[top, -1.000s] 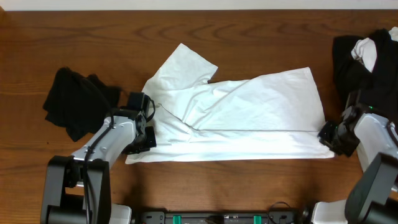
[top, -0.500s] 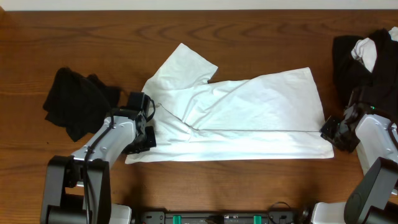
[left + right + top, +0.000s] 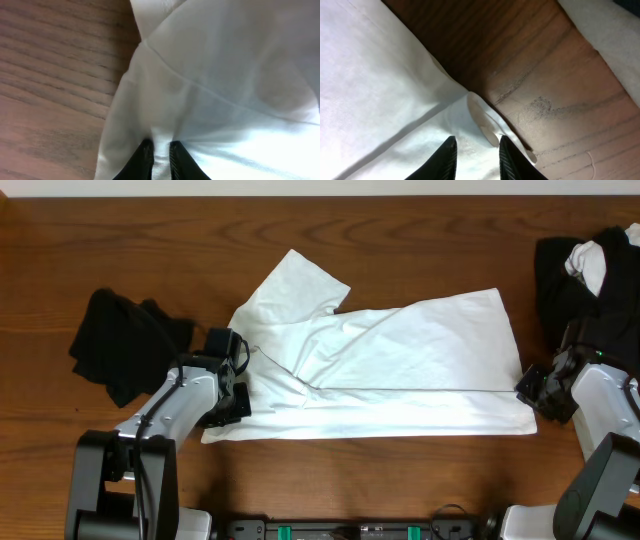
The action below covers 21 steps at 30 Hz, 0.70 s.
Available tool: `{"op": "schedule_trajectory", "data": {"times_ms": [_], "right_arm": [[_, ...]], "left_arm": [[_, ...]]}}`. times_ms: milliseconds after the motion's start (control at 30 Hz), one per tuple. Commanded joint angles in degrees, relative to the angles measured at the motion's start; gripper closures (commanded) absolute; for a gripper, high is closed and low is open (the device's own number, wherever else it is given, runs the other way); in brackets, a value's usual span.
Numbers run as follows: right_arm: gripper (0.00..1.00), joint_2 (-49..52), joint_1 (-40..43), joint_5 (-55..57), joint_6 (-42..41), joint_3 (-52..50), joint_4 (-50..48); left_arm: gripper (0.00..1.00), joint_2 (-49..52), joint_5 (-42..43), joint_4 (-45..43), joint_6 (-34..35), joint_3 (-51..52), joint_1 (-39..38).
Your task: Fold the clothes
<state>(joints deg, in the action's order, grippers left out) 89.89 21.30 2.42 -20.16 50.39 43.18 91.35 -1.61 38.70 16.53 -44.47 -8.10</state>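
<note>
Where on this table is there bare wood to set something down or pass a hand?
Bare wood runs along the far edge of the table, beyond the white T-shirt, and between its sleeve and the black garment. Crowded: the shirt's ends, at the left gripper and right gripper, and beside the black-and-white pile.

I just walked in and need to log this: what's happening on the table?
Two robot arms are folding a white T-shirt, spread partly folded on the wooden table. The left hand pinches its left edge; the right hand sits at its right corner, grip unclear. A black garment lies left, a black-and-white pile right.
</note>
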Motion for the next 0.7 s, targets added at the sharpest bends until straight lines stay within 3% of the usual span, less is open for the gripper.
{"op": "schedule_trajectory", "data": {"times_ms": [0,367,433,500,667], "right_arm": [[0.73,-0.6,-0.3,0.8,-0.4,-0.7,-0.1],[0.74,-0.4,-0.3,0.7,-0.4,-3.4,-2.3],[0.82,-0.4,-0.3,0.7,-0.4,-3.5,-2.6],[0.99,-0.4,-0.3,0.7,-0.4,-3.5,-2.8],[0.99,-0.4,-0.3,-0.9,0.1,-3.3,-4.6]], "left_arm": [[0.85,1.1,-2.5,-0.8,0.2,1.2,0.3],[0.85,1.1,-2.5,-0.8,0.2,1.2,0.3],[0.85,1.1,-2.5,-0.8,0.2,1.2,0.3],[0.85,1.1,-2.5,-0.8,0.2,1.2,0.3],[0.85,1.1,-2.5,-0.9,0.2,1.2,0.3]]}}
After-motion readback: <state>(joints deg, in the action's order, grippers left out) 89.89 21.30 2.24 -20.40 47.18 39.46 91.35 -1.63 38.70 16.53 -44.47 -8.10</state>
